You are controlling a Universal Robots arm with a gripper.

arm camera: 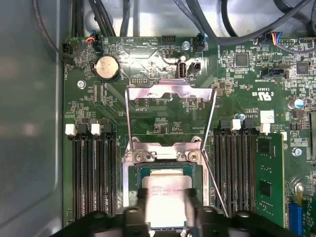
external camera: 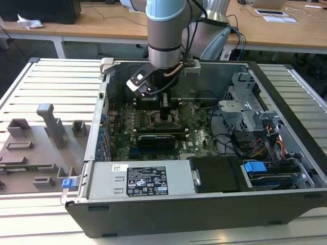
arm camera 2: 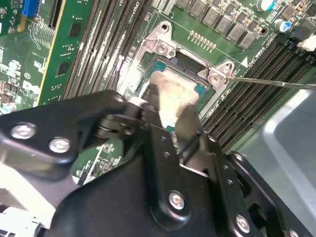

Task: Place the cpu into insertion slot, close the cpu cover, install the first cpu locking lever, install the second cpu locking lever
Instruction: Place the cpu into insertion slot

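My gripper (external camera: 166, 113) reaches down into the open computer case onto the green motherboard (external camera: 196, 138). In both wrist views the cpu (arm camera: 167, 193), a silver-grey square chip, sits between my fingers (arm camera: 136, 215), which are closing on two opposite edges. It lies at the insertion slot (arm camera: 165, 170), whose dark rim shows around the chip (arm camera 2: 170, 94). The cpu cover (arm camera: 170, 93), a silver frame with a square window, stands flipped open beyond the socket. A thin locking lever (arm camera: 216, 190) is swung out beside the slot, and also shows as a wire (arm camera 2: 269, 83). My gripper (arm camera: 168, 215) (arm camera 2: 171, 109) is still mostly open, starting to close on the chip.
Memory slots (arm camera: 94, 173) flank the socket on both sides. A coin battery (arm camera: 107, 67) and cables (arm camera: 207, 19) lie past the cover. A white-labelled grey box (external camera: 138, 181) fills the case's front, a drive cage (external camera: 240, 109) the exterior view's right. A grey fixture tray (external camera: 41, 148) sits outside.
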